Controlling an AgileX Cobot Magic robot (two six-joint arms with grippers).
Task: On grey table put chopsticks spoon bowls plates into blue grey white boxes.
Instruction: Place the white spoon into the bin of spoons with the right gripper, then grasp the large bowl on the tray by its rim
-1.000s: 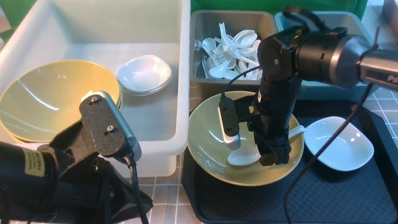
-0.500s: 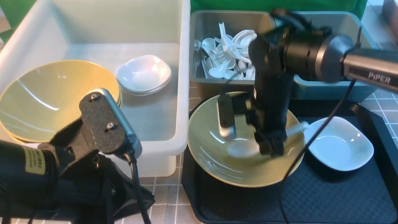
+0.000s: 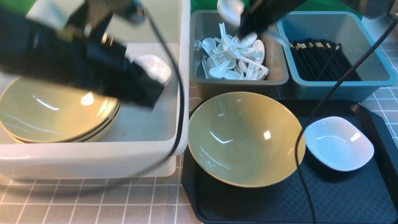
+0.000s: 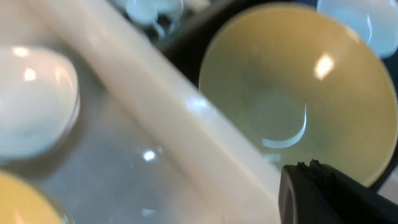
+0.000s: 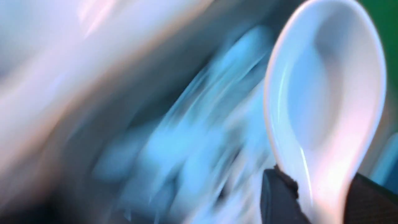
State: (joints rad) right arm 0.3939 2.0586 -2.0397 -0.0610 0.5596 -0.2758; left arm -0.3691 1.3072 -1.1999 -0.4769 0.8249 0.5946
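Spoon (image 3: pixel 230 11) lifted from bowl (image 3: pixel 245 140) to above grey bin (image 3: pixel 233 87), pinched by right fingers (image 5: pixel 278 199); left fingers (image 4: pixel 311 193) pressed together.

Cannot make out the left arm (image 3: pixel 77 56) in the front view beyond a dark smear over the white tub (image 3: pixel 93 165). Cannot see most of the plates (image 3: pixel 155 70) or the far rim of the stacked bowls (image 3: pixel 46 115) behind it. Can find the left pincer (image 4: pixel 311 186) only as a black corner at the left wrist view's edge, amid soft focus. Cannot follow the right arm (image 3: pixel 264 15), blurred and cut by the top edge together with the spoon (image 3: pixel 230 11). Cannot see the spoon's handle end inside the right pincer (image 5: pixel 323 202), nor anything behind it but blue-white streaks. Cannot count the chopsticks (image 3: pixel 320 62). Cannot see the tray (image 3: pixel 342 199) past the bottom edge.
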